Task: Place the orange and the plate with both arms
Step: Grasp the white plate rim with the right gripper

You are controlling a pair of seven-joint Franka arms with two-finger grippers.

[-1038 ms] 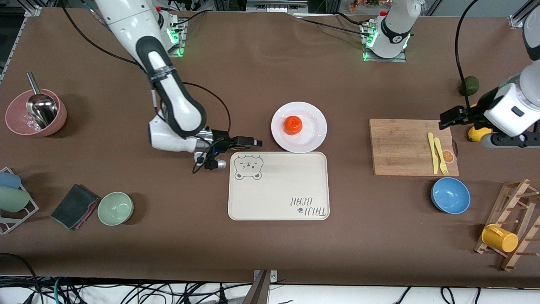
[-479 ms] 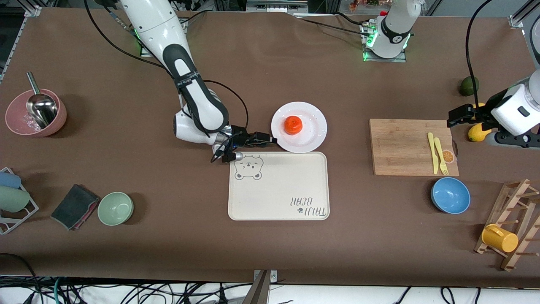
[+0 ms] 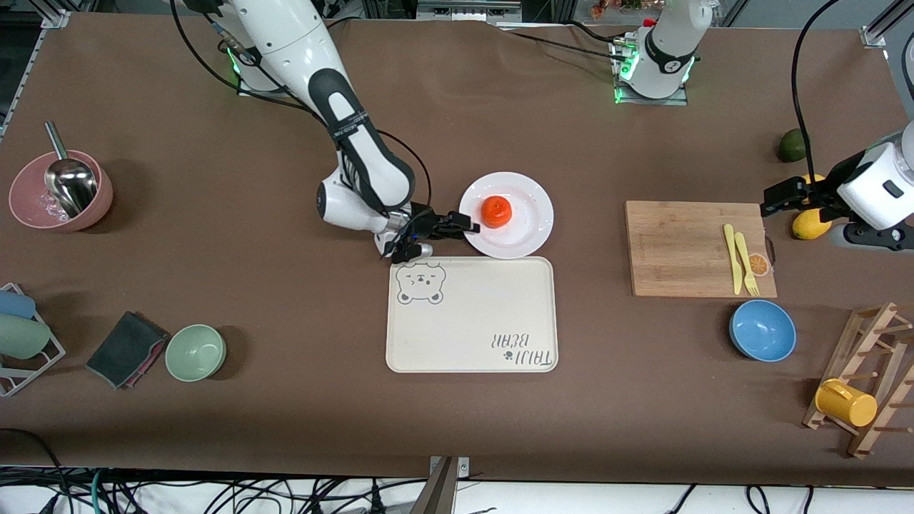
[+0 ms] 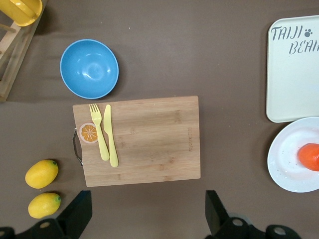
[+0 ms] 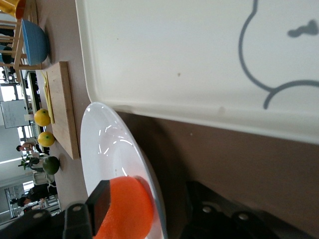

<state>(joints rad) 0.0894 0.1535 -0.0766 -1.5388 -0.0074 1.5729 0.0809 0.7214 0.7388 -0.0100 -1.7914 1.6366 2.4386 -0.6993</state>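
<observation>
The orange (image 3: 496, 211) sits on the white plate (image 3: 532, 207), which lies on the table just farther from the front camera than the cream tray. My right gripper (image 3: 468, 225) is open and low at the plate's rim on the right arm's side. In the right wrist view (image 5: 147, 191) one finger (image 5: 99, 199) is over the plate (image 5: 107, 144) next to the orange (image 5: 127, 209), and the other is outside the rim. My left gripper (image 3: 775, 198) is open and empty, held high over the table by the cutting board's end; its wrist view (image 4: 147, 199) shows plate (image 4: 286, 159) and orange (image 4: 310, 156) far off.
The cream bear tray (image 3: 471, 321) touches the plate's near side. A cutting board (image 3: 685, 246) with yellow cutlery, a blue bowl (image 3: 762, 330), lemons (image 3: 810, 225) and a lime (image 3: 794, 145) lie toward the left arm's end. Bowls and a cloth lie toward the right arm's end.
My right gripper has moved along the table from beside the tray's bear corner to the plate's rim. My left gripper has drawn back a little toward its end of the table.
</observation>
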